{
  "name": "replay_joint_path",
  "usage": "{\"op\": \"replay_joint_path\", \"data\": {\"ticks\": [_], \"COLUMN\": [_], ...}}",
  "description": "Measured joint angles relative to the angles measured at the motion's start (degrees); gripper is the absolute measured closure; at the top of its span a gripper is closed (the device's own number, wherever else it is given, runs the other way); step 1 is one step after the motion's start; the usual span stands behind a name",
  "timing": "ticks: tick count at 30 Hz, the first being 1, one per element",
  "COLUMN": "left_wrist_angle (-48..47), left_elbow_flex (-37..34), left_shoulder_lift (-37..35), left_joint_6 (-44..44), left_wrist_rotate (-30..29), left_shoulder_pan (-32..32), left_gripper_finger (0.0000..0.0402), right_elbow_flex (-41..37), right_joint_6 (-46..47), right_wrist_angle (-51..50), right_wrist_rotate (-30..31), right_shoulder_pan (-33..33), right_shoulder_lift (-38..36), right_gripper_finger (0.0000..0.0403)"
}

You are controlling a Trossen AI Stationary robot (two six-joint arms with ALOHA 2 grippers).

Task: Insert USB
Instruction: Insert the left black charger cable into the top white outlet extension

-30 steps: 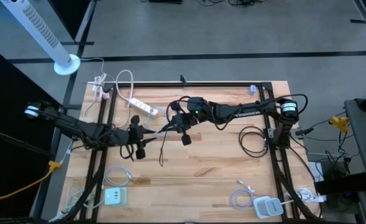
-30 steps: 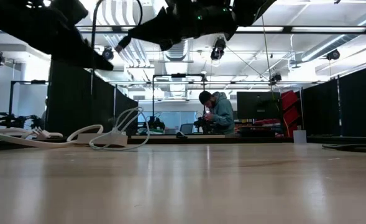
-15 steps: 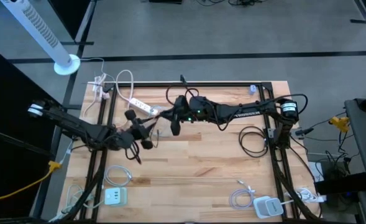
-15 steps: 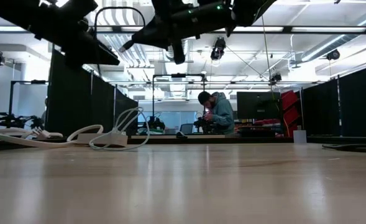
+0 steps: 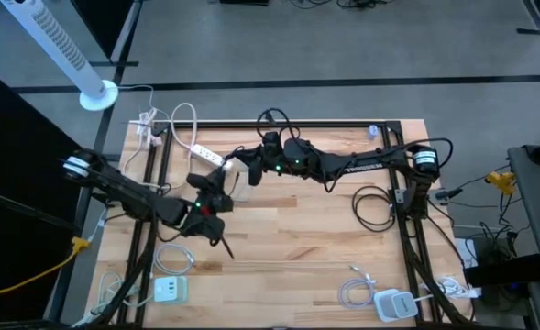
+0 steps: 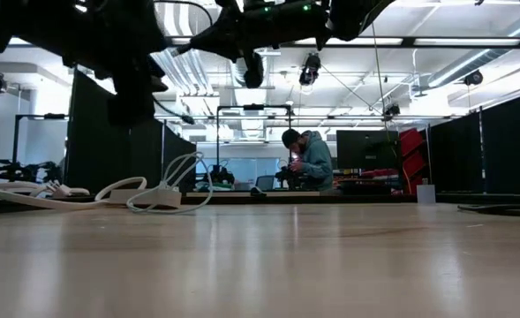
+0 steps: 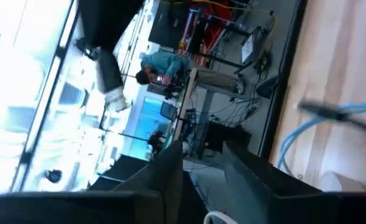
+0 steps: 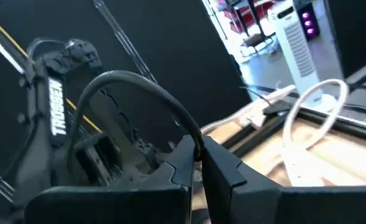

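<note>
My right gripper [image 5: 249,171] hangs over the far middle of the table, shut on a thin black cable [image 8: 139,84]. From the fingertips [image 8: 198,155] the cable arches up and over toward my left arm [image 8: 58,106]. My left gripper [image 5: 214,203] hovers left of centre, pointing level, and a thin black cord end [image 5: 224,247] sticks out below it. I cannot tell whether it holds that cord. No USB plug can be made out. A white power strip [image 5: 211,156] lies flat on the table at the far left. My right gripper pinches the black cable [image 8: 195,146] between its two fingertips. The fingers point level toward the table's left. The cable rises from the hold in a free arch, clear of the table.
Two white chargers with coiled white cables lie near the front edge [image 5: 169,290] [image 5: 393,302]. A black cable coil [image 5: 370,206] lies at the right. White cords [image 6: 162,190] lie at the far left. A person [image 6: 308,159] stands far behind the table.
Both wrists have rolled. My right gripper has swung toward the table's far side with the cable still pinched. My left hand has shifted a little toward the far edge. The cord end below it has swung from the right of the hand to the near side.
</note>
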Motion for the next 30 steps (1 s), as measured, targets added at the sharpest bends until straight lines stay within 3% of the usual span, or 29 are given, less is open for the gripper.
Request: {"op": "replay_joint_path", "data": {"ticks": [9, 13, 21, 27, 30], "left_wrist_angle": [0.0, 0.0, -0.1, -0.3, -0.2], "left_elbow_flex": [3.4, 4.7, 8.3, 10.4, 12.4], "left_shoulder_lift": [-0.1, -1.6, -4.3, -7.3, -7.5], "left_joint_6": [9.3, 14.3, 24.4, 31.9, 38.4], "left_wrist_rotate": [-0.2, -0.2, 3.7, 12.1, 14.4], "left_shoulder_pan": [-0.2, -0.3, -0.7, -5.1, -7.4], "left_gripper_finger": [0.0338, 0.0349, 0.0349, 0.0327, 0.0314], "right_elbow_flex": [0.0, 0.0, 0.0, 1.2, 2.2], "right_joint_6": [8.5, 13.0, 17.7, 22.5, 24.4], "right_wrist_angle": [-0.5, -0.4, -0.2, -0.1, 0.1], "right_wrist_rotate": [-0.6, -4.2, -18.6, -40.7, -47.5], "right_shoulder_pan": [-1.0, -3.0, -6.4, -12.0, -13.4], "right_shoulder_lift": [1.1, 1.1, 1.0, 0.8, 0.7], "right_gripper_finger": [0.0399, 0.0399, 0.0399, 0.0399, 0.0399]}}
